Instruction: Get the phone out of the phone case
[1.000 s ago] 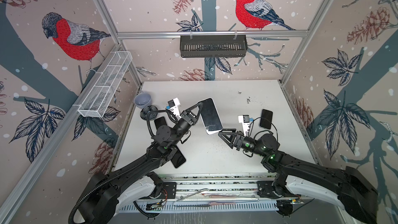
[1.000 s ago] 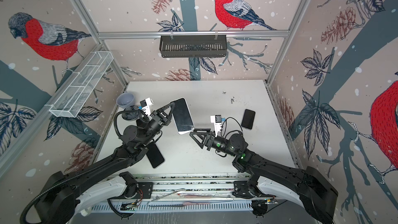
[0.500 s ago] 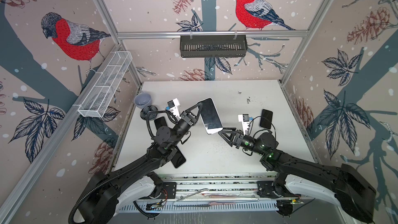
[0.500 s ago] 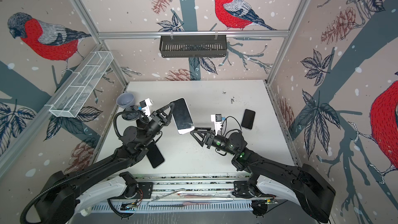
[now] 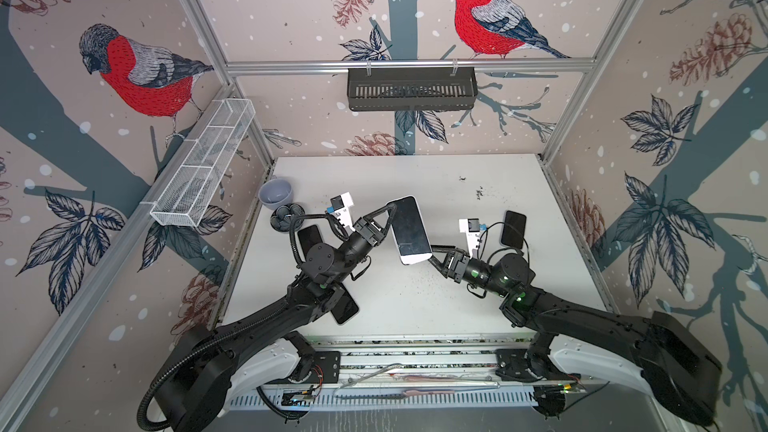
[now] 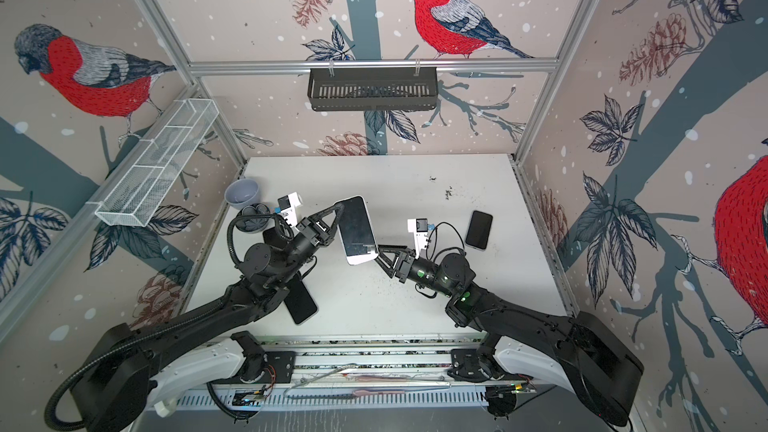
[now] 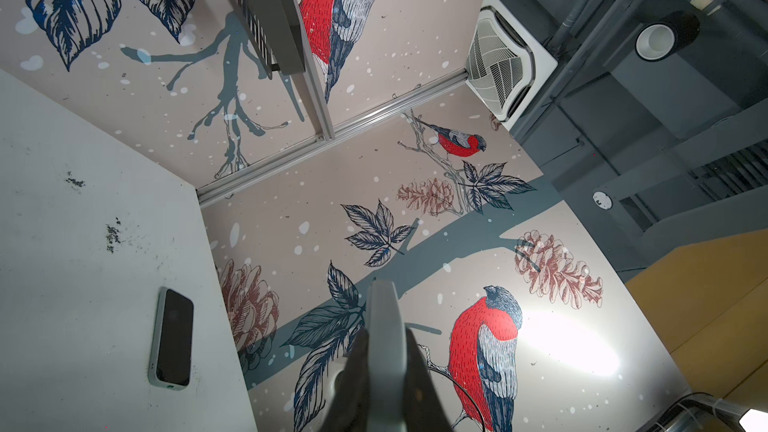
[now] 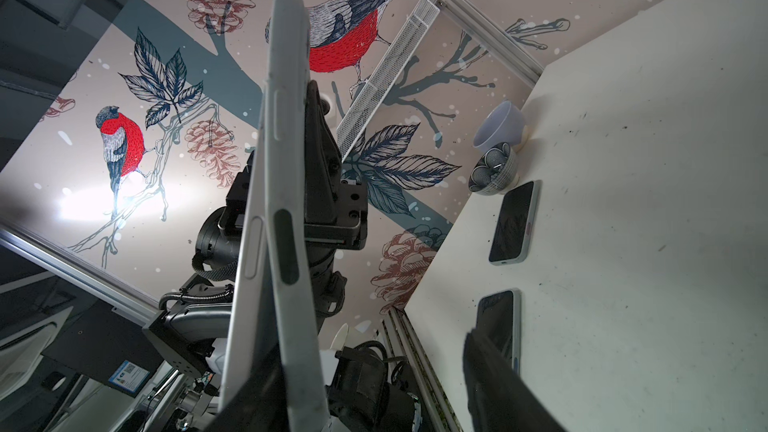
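We see the left end effector closed tight on the long edge of the phone case. It holds the case up off the counter, near the middle of the frame. The phone sits in the case with its dark screen facing up at us, and the whole thing is tilted.

The right end effector is at the lower corner of the case, just right of the middle. Its jaws stand apart. In the right wrist view one finger is well away from the case, and nothing is squeezed between the two. In that same view there seems to be a small gap between the phone and the case at the near end, but we cannot be sure.

Another phone lies flat on the counter at the right. A small grey bowl stands at the left edge of the counter.
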Tool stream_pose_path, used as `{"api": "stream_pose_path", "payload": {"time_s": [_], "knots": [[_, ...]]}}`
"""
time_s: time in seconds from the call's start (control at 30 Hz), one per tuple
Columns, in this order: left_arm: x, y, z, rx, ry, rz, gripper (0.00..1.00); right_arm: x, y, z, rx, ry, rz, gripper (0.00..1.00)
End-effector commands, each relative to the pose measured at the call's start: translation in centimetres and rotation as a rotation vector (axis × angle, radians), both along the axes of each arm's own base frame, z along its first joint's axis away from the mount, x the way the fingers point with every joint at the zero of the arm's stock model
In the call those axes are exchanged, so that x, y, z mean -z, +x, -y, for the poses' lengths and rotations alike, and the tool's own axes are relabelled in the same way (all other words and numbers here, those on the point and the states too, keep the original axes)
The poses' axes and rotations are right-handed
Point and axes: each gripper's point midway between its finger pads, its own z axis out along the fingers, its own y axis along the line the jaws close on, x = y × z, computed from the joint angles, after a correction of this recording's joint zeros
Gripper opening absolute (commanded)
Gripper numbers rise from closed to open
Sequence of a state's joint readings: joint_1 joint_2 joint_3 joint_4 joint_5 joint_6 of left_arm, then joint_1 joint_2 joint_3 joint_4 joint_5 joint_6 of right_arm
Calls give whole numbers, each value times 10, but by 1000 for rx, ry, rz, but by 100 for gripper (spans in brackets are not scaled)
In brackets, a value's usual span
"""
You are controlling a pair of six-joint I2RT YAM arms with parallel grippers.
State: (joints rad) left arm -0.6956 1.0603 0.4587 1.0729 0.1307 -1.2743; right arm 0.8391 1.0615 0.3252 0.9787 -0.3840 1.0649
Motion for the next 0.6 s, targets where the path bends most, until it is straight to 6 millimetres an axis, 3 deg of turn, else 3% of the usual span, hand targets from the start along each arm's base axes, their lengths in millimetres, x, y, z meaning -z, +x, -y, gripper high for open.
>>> {"api": "stream_pose_path", "payload": {"time_s": [0.0,0.3,0.4,0.57], "knots": [[-19,-9,-6,2,-58,82,0,-13,-7,-2,-40,42,22,52],[2,-2,-8,-37,-14,53,0,-12,-12,-4,-80,43,-11,8],[17,4,-10,-72,18,11,2,-6,-10,-2,-71,35,-51,2],[57,13,-13,-127,114,-62,36,23,-3,-1,-38,-35,-166,0]]}}
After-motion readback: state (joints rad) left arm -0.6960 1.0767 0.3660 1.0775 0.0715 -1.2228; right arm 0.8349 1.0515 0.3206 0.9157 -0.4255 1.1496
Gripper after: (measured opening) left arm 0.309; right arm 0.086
